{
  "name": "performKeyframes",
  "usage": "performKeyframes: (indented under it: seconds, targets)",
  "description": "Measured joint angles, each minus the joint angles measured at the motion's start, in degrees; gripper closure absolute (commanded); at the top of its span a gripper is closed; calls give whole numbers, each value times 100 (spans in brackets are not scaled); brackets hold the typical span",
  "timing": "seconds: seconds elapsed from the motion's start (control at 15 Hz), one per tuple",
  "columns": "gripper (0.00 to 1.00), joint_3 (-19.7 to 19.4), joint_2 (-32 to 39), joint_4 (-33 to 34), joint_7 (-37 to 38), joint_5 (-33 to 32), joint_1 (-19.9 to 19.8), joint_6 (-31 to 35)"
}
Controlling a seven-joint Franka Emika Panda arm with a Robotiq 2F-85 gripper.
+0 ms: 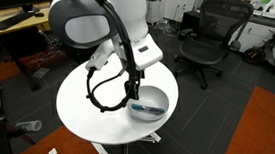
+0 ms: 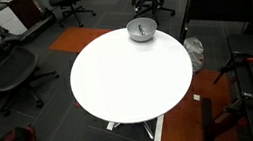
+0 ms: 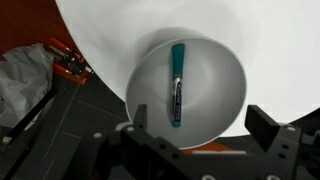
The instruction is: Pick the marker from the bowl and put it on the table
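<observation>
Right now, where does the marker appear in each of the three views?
In an exterior view: the marker lies low of centre, inside the bowl.
In an exterior view: top centre, a dark sliver in the bowl.
Wrist view: middle of the picture, lengthwise top to bottom.
Shared landmark: the grey bowl around it.

The black gripper (image 1: 134, 91) hangs over a round, matt grey bowl (image 1: 157, 93). Just beneath it, a slim teal-blue marker (image 1: 148, 109) lies in that bowl on the round white table (image 1: 80, 107).

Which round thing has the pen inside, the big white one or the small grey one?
The small grey bowl: the teal marker lies inside it. The big white table just carries the bowl.
</observation>
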Motion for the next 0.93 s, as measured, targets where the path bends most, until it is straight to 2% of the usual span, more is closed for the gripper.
performKeyframes:
  seconds: [0.53,0.93]
  targets:
    - [0,-94,600,522,0,0,-1,-90]
    - [0,-68,896,605,0,0,30,-113]
